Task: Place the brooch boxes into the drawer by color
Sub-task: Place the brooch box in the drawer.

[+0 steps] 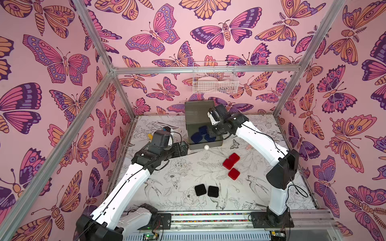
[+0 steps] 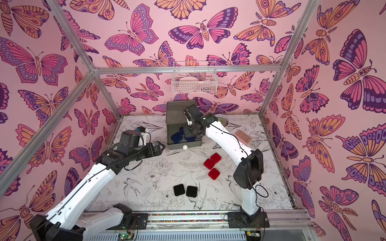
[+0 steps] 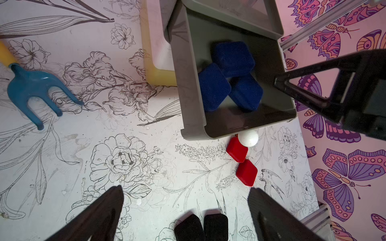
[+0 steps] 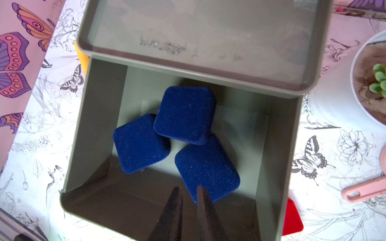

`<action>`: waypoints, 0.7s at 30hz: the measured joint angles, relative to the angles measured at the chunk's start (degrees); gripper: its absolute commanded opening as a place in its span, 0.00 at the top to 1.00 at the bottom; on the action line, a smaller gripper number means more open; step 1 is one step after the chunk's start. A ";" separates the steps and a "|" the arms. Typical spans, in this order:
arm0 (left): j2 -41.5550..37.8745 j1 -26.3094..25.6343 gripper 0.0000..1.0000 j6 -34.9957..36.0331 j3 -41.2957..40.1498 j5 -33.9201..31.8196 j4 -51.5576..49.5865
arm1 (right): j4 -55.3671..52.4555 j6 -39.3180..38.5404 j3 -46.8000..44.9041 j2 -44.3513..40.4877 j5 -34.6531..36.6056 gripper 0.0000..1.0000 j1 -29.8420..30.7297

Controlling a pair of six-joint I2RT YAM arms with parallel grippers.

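Note:
The drawer chest [image 1: 197,112] stands at the back of the table with its grey top drawer [image 4: 94,129] pulled out. Three navy brooch boxes [image 4: 184,114] [image 4: 141,143] [image 4: 206,167] lie inside, overlapping. My right gripper [image 4: 189,187] hovers over the drawer's front part, its fingers nearly together and holding nothing. Three red boxes [image 1: 234,158] [image 1: 228,164] [image 1: 234,173] sit on the table in front of the drawer. Two black boxes [image 1: 200,189] [image 1: 213,191] lie side by side nearer the front. My left gripper [image 3: 186,188] is wide open and empty, left of the drawer.
A blue garden fork [image 3: 33,89] lies on the table left of the chest. A white wire basket [image 1: 215,83] hangs on the back wall. A potted succulent [image 4: 376,83] and a pink tool [image 4: 363,189] are right of the chest.

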 measured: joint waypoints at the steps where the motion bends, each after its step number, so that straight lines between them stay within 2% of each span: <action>1: 0.00 0.00 0.00 0.00 0.00 0.00 0.00 | 0.15 0.13 0.00 0.17 -0.07 0.86 0.00; 14: -0.09 0.00 0.00 0.04 0.02 -0.02 -0.04 | 0.83 0.15 5.53 8.83 0.66 0.86 -0.02; 21: -0.09 0.00 0.00 0.04 0.00 -0.02 -0.42 | 1.55 0.26 6.51 9.33 0.81 0.82 -0.02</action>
